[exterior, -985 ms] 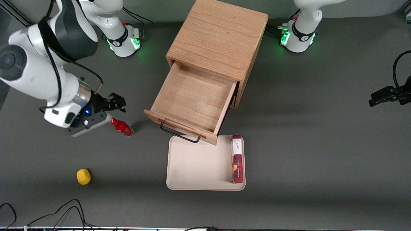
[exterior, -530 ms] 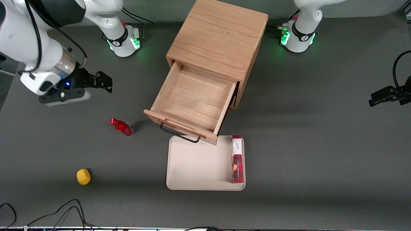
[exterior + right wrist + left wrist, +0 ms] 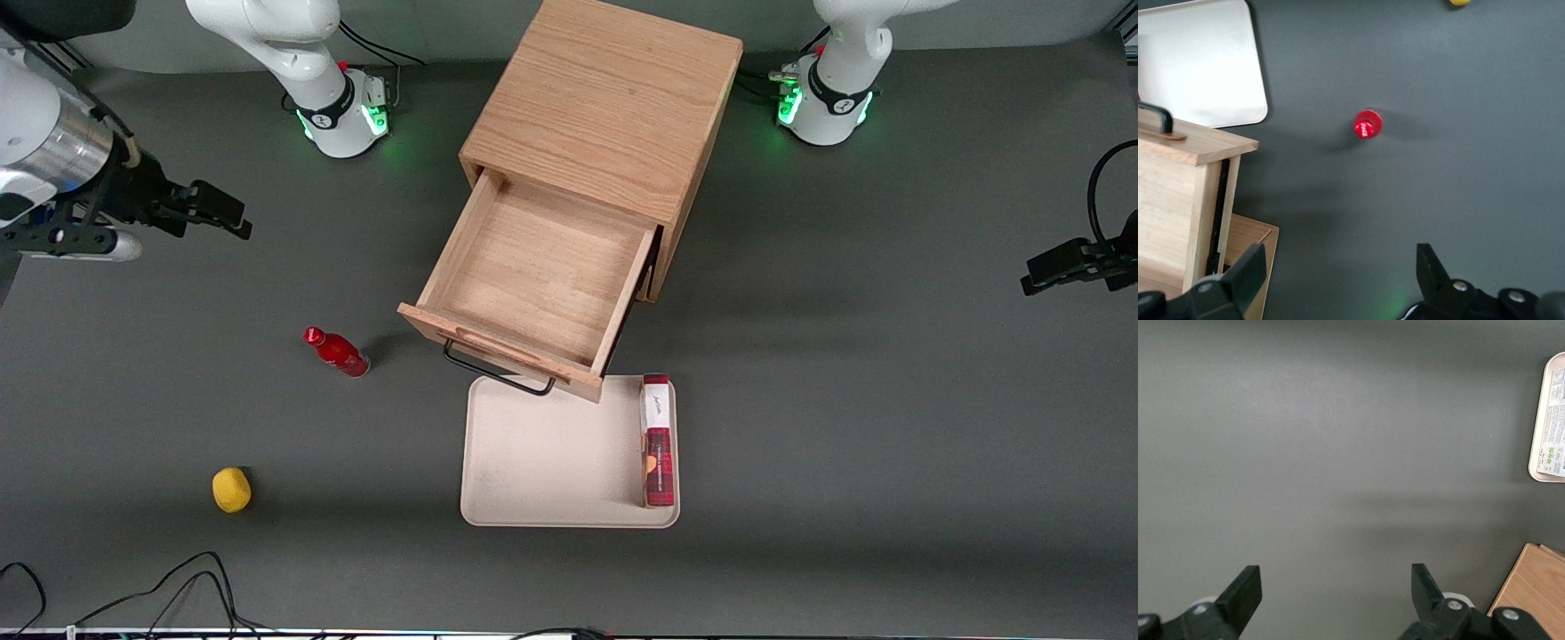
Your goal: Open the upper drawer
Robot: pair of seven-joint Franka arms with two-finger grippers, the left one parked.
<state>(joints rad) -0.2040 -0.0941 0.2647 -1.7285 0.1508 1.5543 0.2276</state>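
Front view: my gripper (image 3: 209, 210) hovers with fingers apart, holding nothing, well clear of the upper drawer (image 3: 533, 280), which stands pulled out of the cabinet (image 3: 605, 107) toward the tray.

One cabinet (image 3: 605, 107); one open drawer (image 3: 533, 276); one tray (image 3: 542, 462); one red bottle (image 3: 338, 352); one yellow ball (image 3: 231, 490); one box (image 3: 657, 440).

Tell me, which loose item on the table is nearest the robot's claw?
The red bottle. The yellow ball lies nearer the camera, farther from the gripper, which is open.
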